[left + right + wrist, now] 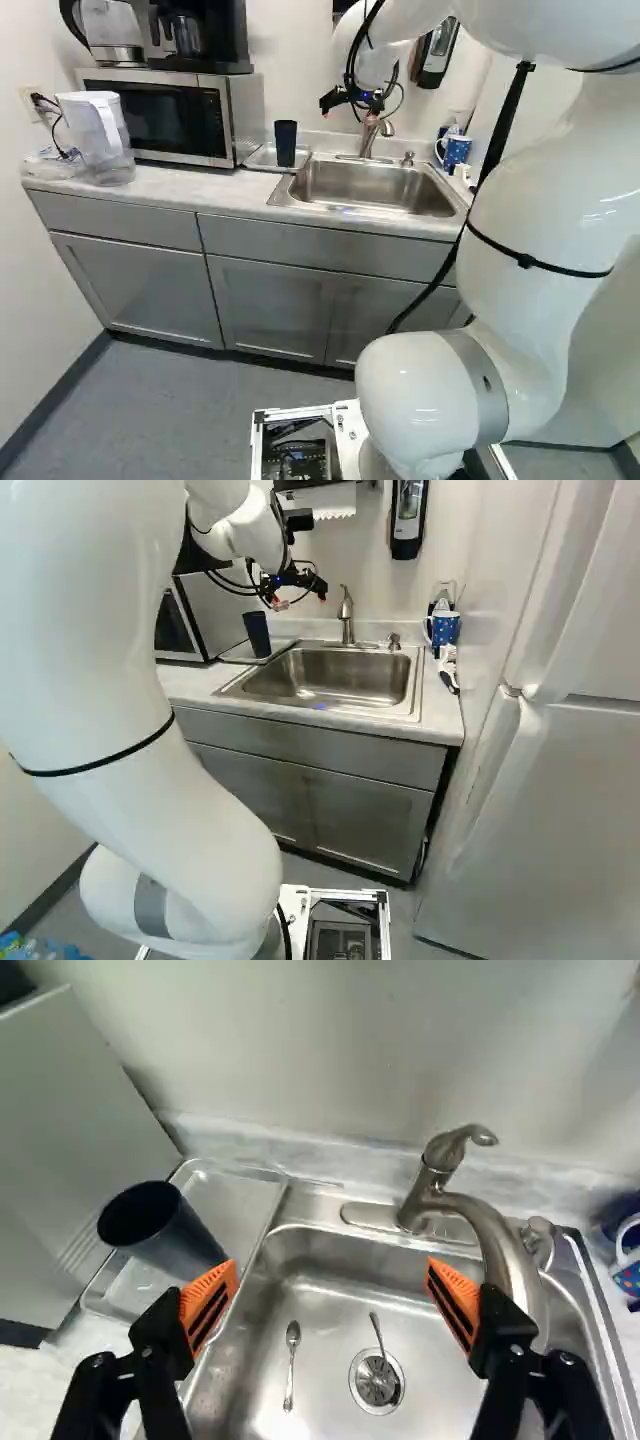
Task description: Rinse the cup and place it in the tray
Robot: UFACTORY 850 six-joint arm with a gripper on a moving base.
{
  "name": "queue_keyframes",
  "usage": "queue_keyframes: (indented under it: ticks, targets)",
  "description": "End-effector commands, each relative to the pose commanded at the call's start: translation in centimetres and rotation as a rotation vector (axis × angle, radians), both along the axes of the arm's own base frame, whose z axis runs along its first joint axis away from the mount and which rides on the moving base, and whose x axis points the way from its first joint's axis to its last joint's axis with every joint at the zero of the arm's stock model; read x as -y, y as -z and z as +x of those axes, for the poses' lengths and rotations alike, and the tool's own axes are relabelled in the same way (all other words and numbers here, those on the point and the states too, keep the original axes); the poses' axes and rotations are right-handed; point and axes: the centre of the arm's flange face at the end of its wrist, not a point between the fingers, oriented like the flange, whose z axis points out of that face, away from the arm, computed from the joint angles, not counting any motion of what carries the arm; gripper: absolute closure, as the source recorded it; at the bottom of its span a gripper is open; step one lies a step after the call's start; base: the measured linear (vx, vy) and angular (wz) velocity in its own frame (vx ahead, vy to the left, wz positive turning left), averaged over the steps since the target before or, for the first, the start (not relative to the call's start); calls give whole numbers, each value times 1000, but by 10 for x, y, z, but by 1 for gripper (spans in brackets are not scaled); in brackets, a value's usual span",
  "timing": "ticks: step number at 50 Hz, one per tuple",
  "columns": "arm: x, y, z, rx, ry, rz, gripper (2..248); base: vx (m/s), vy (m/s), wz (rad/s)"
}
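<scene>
One arm point(560, 180) reaches ahead; fingers point(319, 585) spread wide, angled down toward the sink point(330, 1305).

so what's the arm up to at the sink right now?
Nobody's handling anything: the robot arm has its hand open and empty, up above the counter near the faucet. The dark cup stands upright, mouth up, in the metal tray beside the sink. No water shows running. Cup's where the task wants it, but I can't tell from these views whether it got rinsed. A spoon lies in the basin.
</scene>
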Motion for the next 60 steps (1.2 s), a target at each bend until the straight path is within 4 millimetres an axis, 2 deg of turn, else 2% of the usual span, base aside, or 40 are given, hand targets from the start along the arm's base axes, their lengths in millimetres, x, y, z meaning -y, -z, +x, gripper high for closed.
queue_keyframes:
  ticks: [21,60]
  targets:
    - [3,9,-40,-133,18,-4,3,0,0,0]
    - [29,10,-91,-127,75,0,3,0,0,0]
